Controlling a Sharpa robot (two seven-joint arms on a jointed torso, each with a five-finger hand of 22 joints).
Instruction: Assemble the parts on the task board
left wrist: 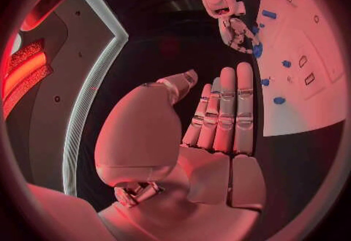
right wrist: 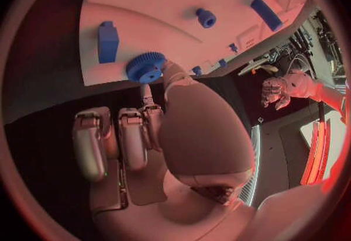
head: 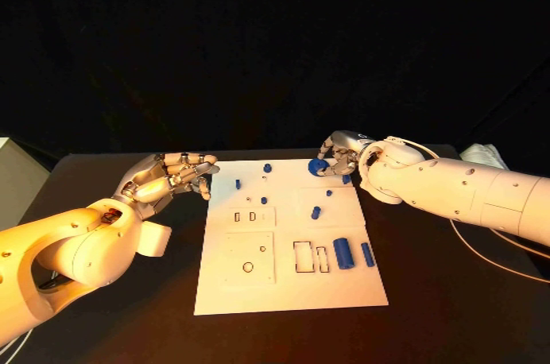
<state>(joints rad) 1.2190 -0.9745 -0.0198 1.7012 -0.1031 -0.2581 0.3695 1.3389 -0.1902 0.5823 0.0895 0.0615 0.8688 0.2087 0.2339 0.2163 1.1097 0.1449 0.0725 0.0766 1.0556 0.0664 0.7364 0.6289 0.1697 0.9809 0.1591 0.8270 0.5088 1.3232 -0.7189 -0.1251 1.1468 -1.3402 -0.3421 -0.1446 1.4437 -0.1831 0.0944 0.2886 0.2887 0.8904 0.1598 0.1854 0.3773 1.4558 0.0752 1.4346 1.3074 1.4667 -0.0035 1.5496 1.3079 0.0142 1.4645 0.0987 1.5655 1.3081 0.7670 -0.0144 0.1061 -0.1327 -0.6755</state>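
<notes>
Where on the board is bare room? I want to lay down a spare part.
The task board is bare along its near edge, below the cutouts. Its far end is crowded: pegs, and the right hand holding the gear.

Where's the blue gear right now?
In the head view the blue gear sits at the far edge of the task board, right of centre, pinched in the right robot hand; a small blue peg stands to its left.

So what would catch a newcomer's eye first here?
The right hand pinching a blue gear over the far edge of the white task board. Next, two blue cylinders lying near the board's right edge, and the left hand resting empty beside its far left corner.
</notes>
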